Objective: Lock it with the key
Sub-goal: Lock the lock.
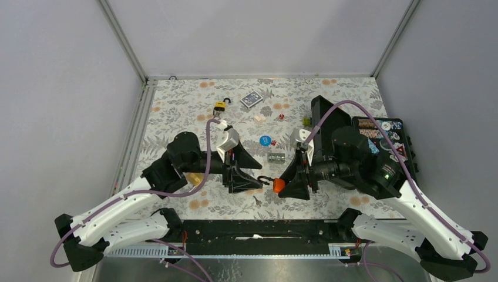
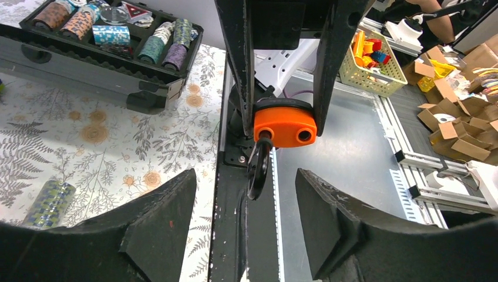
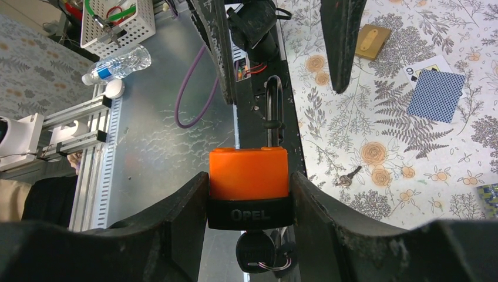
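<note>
My right gripper [image 1: 286, 183] is shut on an orange padlock [image 1: 278, 185] with a black base marked OPEL, holding it above the table's near edge. In the right wrist view the padlock [image 3: 249, 173] sits between the fingers, with a black-headed key [image 3: 256, 251] on a ring in its underside. Its black shackle [image 3: 273, 108] is open and points at the left gripper. My left gripper [image 1: 253, 174] is open and empty, facing the padlock. In the left wrist view the shackle [image 2: 258, 170] hangs from one hole of the padlock [image 2: 285, 126], just beyond the gripper [image 2: 245, 194].
A loose small key [image 3: 347, 176] lies on the floral cloth near the padlock. A yellow padlock [image 1: 221, 106], a blue card deck [image 1: 252, 99], a blue chip [image 1: 265, 140] and a chip roll [image 1: 276, 157] lie further back. An open poker chip case [image 1: 384, 141] stands at the right.
</note>
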Action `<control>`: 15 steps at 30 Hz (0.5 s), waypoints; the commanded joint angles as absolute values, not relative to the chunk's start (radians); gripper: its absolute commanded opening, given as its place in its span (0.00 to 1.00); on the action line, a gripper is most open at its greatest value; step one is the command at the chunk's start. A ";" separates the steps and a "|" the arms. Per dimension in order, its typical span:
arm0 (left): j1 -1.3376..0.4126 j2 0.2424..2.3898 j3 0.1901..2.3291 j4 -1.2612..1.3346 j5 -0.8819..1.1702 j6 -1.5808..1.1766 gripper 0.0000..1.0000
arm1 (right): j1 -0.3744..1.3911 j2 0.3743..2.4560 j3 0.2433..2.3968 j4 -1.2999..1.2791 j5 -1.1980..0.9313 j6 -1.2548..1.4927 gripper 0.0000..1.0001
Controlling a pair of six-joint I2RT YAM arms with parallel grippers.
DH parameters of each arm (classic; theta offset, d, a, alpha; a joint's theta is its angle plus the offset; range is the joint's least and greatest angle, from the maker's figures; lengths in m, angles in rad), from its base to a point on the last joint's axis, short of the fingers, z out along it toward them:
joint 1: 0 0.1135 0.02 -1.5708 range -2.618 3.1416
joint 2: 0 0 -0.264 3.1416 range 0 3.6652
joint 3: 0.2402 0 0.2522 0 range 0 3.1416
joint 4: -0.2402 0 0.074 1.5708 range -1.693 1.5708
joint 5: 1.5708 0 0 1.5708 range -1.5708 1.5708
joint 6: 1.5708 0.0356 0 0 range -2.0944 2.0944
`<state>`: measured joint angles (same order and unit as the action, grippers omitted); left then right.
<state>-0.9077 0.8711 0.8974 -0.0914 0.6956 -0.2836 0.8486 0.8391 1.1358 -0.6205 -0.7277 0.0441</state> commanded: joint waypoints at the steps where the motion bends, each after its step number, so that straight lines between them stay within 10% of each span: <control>1: -0.931 0.882 0.951 -0.007 0.703 -0.265 0.65 | 0.854 0.831 1.162 -0.593 -0.733 0.024 0.00; 15: -0.956 0.906 0.955 -0.006 0.759 -0.272 0.39 | 0.854 0.833 1.141 -0.573 -0.700 0.047 0.00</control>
<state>-0.9478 0.9054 0.9031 -0.0673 0.7147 -0.2844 0.8490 0.8444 1.1336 -0.6205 -0.7139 0.0395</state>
